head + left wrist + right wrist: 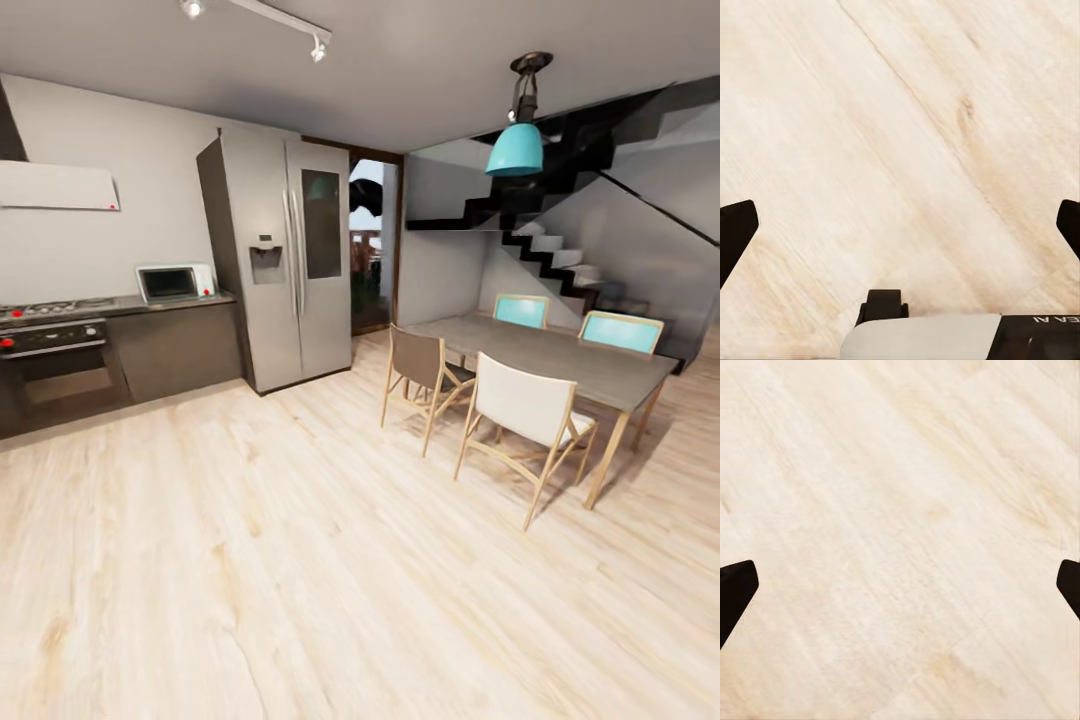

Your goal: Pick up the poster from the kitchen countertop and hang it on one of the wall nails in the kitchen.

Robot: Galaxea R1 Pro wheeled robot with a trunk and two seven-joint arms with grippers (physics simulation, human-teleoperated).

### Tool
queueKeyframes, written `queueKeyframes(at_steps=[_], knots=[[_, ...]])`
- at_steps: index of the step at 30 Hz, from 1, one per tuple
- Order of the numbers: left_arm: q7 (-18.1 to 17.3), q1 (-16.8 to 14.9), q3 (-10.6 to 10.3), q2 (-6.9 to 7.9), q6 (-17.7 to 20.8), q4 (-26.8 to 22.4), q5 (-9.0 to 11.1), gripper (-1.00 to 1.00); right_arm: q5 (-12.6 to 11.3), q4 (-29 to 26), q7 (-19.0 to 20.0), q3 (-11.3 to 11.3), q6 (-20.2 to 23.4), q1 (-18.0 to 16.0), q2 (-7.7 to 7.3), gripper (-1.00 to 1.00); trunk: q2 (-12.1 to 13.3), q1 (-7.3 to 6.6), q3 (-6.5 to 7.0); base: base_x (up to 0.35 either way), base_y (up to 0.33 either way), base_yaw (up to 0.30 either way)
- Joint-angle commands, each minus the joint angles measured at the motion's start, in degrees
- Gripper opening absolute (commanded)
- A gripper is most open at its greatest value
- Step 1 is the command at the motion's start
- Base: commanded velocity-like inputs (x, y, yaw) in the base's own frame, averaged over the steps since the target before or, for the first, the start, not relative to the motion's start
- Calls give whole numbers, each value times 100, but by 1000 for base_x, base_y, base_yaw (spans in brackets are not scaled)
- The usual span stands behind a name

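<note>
A wide stretch of light wood plank floor (330, 560) lay in front of the robot, bare and pale. Along the far left wall ran the dark kitchen counter (175, 302), with a steel oven (55, 365) and a gas hob (50, 310) at its left end and a small microwave (172, 283) sitting on top near its right end. A white hood (58, 186) hung on the wall above the hob. A tall silver double-door fridge (290, 260) stood just beside the counter's right end, next to an open doorway (370, 245).

To the right stood a grey dining table (560, 355) on wooden legs, with a brown chair (420, 370) and a white chair (525, 415) on the near side and two teal chairs (620, 330) on the far side. A teal lamp (516, 148) hung above it, and a black-and-white staircase (550, 250) climbed behind.

No poster could be made out on the stretch of counter in sight.

The left gripper (900, 225) pointed down at the floor, its two dark fingertips (735, 229) spread wide apart and holding nothing. The right gripper (900, 589) did the same, fingertips (735, 589) far apart with bare planks between them.
</note>
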Motion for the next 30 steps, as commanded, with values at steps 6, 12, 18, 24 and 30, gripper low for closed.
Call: queueKeyframes(at_steps=[6,12,18,24,30], knots=[[0,2,7,3,-1,-10,-2,100,5,9,-1,2,-17,-1,3,100,-3,0,-5,0,0,291],[-1,2,7,8,-1,-3,-2,100,6,12,-1,2,-17,-3,7,100,-3,0,-5,0,0,291],[-1,2,7,11,-1,-4,-2,100,6,12,-1,2,-17,-2,8,100,-3,0,-5,0,0,291],[1,2,7,11,-1,-4,-2,100,6,45,-1,2,-17,-2,8,100,-3,0,-5,0,0,291],[2,2,60,12,-1,-4,-2,100,6,101,-1,2,-17,-5,8,100,-3,0,-5,0,0,291]])
